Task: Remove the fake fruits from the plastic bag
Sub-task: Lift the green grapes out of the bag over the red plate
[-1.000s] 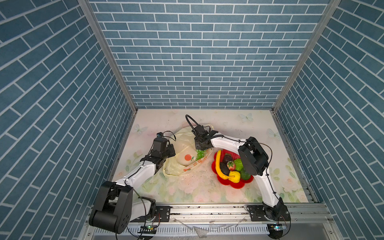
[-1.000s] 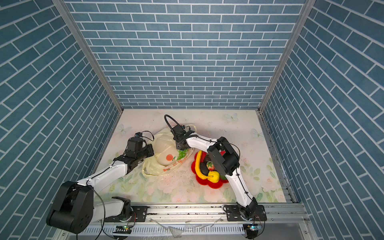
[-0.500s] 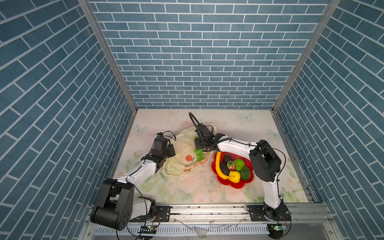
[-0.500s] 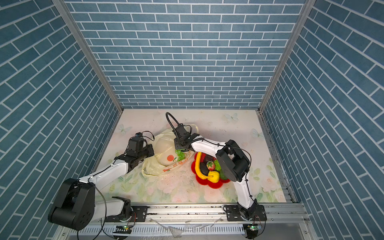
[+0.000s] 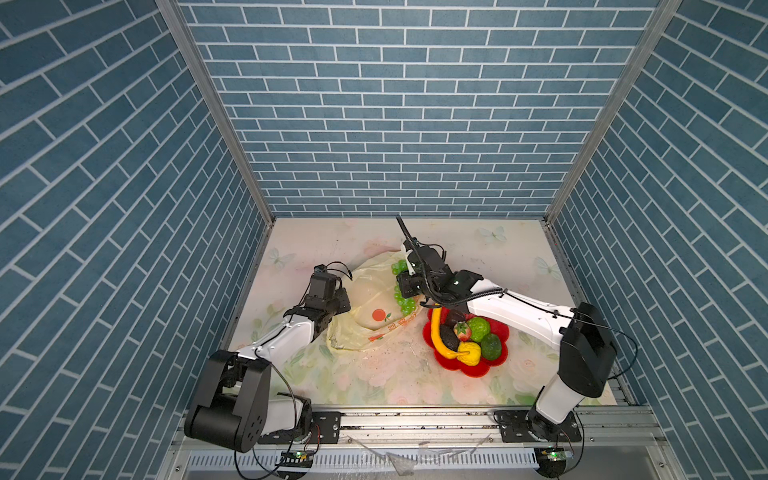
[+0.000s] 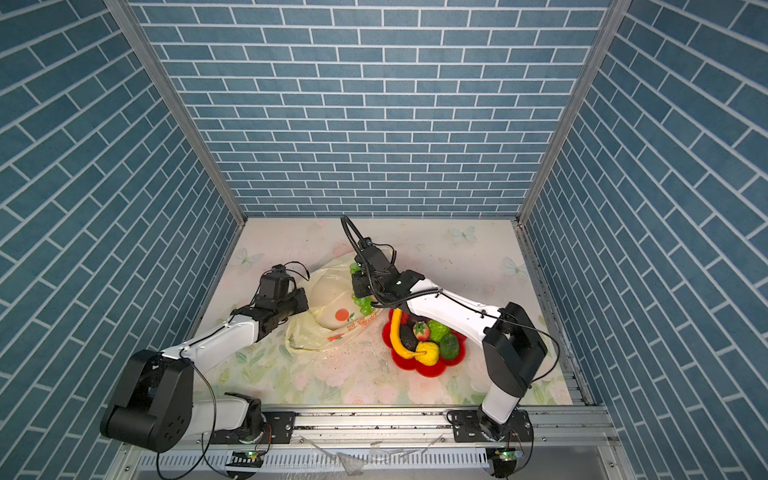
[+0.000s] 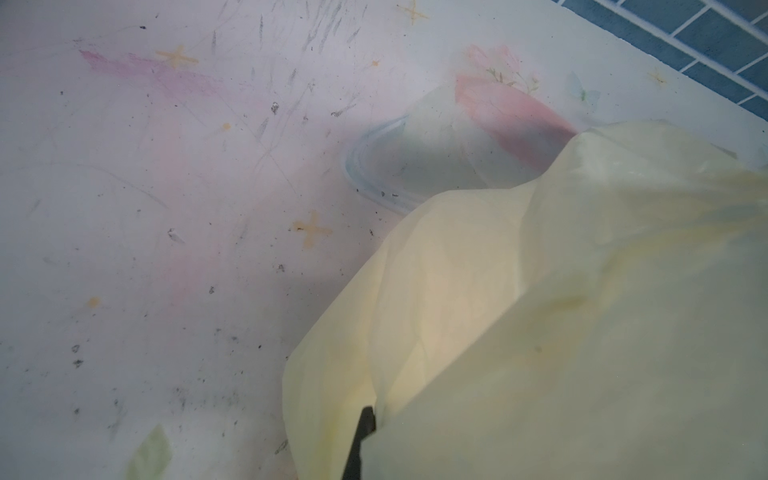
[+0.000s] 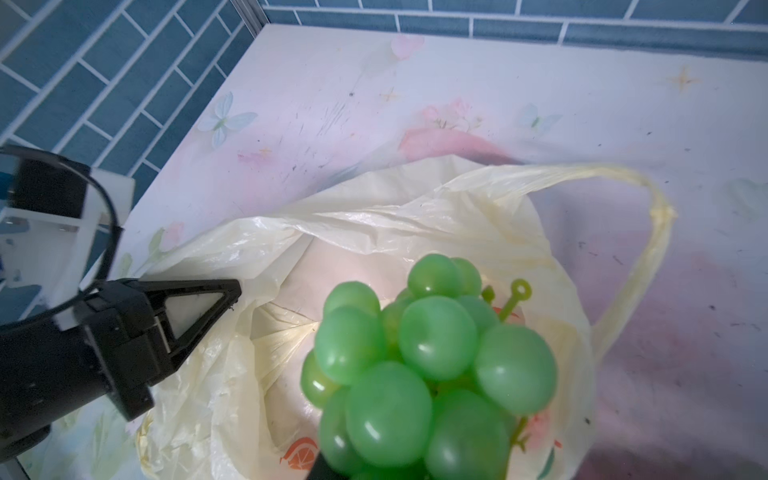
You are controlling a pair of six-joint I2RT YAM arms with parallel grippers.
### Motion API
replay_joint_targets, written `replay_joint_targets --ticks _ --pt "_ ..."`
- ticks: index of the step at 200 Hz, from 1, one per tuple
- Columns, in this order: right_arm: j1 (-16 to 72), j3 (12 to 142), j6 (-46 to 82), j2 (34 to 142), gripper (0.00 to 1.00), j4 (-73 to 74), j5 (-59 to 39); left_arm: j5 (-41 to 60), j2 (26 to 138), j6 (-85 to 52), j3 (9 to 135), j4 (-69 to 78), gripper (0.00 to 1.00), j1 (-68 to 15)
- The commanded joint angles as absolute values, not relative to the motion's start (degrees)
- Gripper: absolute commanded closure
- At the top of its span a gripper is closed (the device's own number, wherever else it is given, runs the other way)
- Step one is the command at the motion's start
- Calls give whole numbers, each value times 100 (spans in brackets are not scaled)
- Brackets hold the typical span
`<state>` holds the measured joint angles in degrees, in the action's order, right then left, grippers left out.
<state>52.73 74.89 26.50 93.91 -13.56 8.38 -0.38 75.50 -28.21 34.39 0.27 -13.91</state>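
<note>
I'm pinching the plastic bag (image 8: 232,395) by its rim in the tightly closed left gripper (image 8: 230,297) and clamping the green grape bunch (image 8: 428,365) over its mouth with the right gripper (image 5: 403,286).

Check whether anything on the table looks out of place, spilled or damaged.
Nothing spilled or broken. The table is scuffed and speckled with dark bits near the plastic bag. The banana lies along the red plate's edge, its tip seeming to poke past the rim.
</note>
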Motion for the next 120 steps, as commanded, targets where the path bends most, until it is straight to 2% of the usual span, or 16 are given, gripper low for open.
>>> replay_joint_targets --ticks 1,73,120 --pt "5283 7233 2372 8820 73 -1571 1226 -141 7584 -2768 3565 -114 100 -1415" --pt "5012 6746 2149 7531 74 -2891 2398 -176 7581 -2740 3572 -132 100 -1415" --pt "4680 6418 2143 7155 74 -3527 3010 -202 7605 -2712 3582 -132 100 -1415"
